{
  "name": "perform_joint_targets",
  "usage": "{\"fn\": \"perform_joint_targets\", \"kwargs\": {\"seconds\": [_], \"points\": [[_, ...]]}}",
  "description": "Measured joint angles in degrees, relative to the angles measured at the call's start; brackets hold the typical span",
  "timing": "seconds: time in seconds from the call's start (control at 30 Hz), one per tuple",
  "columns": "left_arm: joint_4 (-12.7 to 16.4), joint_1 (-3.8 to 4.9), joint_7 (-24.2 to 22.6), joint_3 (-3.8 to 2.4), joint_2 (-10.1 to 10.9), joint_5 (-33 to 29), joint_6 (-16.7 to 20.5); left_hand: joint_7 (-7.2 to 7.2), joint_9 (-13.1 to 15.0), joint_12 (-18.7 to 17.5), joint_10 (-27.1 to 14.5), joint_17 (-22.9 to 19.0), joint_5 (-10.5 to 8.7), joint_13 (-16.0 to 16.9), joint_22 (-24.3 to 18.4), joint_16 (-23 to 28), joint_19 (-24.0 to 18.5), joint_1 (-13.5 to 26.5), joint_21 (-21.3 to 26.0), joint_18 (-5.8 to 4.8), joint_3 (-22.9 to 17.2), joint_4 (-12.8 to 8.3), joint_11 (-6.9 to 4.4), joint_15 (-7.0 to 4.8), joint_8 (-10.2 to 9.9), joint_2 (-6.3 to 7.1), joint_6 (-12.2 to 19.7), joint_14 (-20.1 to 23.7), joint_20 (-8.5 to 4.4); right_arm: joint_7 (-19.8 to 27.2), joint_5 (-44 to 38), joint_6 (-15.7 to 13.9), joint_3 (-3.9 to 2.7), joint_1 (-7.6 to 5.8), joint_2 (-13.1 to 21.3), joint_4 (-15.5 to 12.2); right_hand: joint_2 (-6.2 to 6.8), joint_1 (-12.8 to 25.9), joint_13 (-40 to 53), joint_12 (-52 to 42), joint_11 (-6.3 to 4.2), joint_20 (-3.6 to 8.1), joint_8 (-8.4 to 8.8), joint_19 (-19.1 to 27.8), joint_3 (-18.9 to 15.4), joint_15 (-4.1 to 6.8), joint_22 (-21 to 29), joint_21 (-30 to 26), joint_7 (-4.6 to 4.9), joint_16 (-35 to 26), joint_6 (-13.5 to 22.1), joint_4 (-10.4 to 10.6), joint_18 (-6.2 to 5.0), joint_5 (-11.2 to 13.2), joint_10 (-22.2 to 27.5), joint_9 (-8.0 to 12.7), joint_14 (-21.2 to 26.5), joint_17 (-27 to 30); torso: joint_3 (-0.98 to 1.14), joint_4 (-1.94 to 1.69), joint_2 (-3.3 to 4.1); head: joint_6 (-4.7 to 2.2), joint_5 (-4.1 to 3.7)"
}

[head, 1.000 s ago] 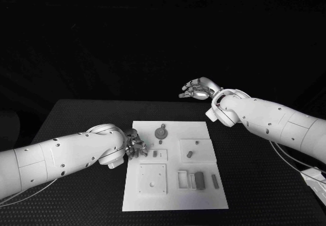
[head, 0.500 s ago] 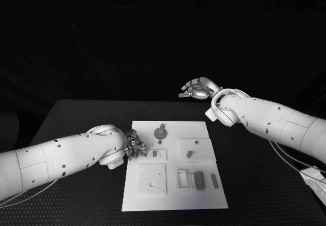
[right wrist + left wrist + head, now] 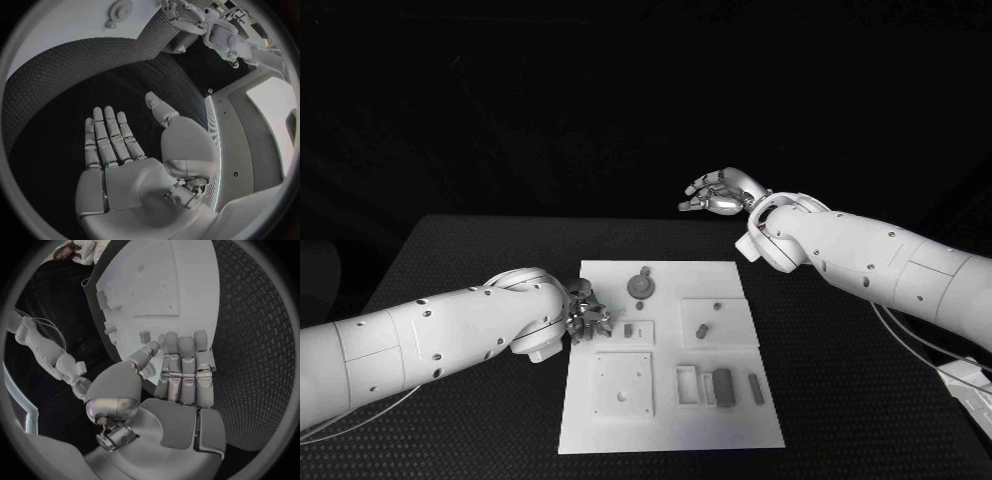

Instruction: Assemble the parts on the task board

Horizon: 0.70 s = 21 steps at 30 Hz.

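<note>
The task board [image 3: 668, 350] is lying in the lower middle of the head view on the black surface [image 3: 473, 250], its long side running across the frame. Small grey parts [image 3: 720, 384] are sitting on it: a round piece [image 3: 642, 285] near the top, a short peg [image 3: 702, 327] to its lower right, and a few bars at lower right. No writing or label can be read anywhere.

The left hand [image 3: 586, 318] is hovering at the board's left edge, fingers [image 3: 181, 365] curled down over the white plate (probably something small between them). The right hand [image 3: 718, 192] is hanging in the upper right of the frame, well apart from the board, its fingers [image 3: 106, 135] extended and holding nothing.
</note>
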<state>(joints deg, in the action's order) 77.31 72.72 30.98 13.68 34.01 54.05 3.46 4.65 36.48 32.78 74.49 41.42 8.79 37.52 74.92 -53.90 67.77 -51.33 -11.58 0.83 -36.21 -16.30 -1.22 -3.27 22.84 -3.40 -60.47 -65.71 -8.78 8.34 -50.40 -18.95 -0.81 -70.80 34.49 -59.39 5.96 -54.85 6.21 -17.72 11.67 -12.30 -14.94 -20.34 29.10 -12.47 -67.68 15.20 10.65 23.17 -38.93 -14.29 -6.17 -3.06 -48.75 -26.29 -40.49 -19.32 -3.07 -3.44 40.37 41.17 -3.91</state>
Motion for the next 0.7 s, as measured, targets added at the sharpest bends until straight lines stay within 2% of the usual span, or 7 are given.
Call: {"fn": "perform_joint_targets", "kwargs": {"seconds": [0.27,0.7], "points": [[-0.2,-0.02,0.0,-0.04,-0.1,0.5,-0.4,-0.07,0.0,0.0,0.1,-0.1,-0.09,0.0,0.0,0.0,0.0,0.0,0.0,0.00,0.1,-0.1,-0.02,0.01,-0.2,0.00,-0.1,0.0,0.01,0.0,0.0,0.0,0.00,0.01,0.0,0.0,0.00,0.0,-0.1,0.2,0.00,0.01,-0.02,0.0,0.0,-0.03,-0.1,-0.1,0.00,0.0,0.0,0.0,-0.01,0.0,0.0,0.0,0.0,0.1,-0.03,-0.01,0.01,-0.16,0.03],[-0.5,0.00,0.0,-0.06,-0.4,0.9,-0.8,-0.17,0.0,0.0,0.3,-0.1,0.13,0.0,0.0,-0.2,0.3,0.0,0.0,-0.01,0.1,-0.1,0.06,-0.12,0.0,0.00,-0.2,-0.3,-0.12,0.0,0.1,0.1,0.00,0.01,0.0,-0.2,0.00,0.0,-0.4,0.2,0.00,-0.09,-0.02,0.1,0.0,-0.03,-0.4,-0.2,0.00,0.0,0.0,0.0,-0.01,0.0,-0.4,0.1,0.0,0.2,-0.02,-0.02,0.01,0.20,0.23]]}}
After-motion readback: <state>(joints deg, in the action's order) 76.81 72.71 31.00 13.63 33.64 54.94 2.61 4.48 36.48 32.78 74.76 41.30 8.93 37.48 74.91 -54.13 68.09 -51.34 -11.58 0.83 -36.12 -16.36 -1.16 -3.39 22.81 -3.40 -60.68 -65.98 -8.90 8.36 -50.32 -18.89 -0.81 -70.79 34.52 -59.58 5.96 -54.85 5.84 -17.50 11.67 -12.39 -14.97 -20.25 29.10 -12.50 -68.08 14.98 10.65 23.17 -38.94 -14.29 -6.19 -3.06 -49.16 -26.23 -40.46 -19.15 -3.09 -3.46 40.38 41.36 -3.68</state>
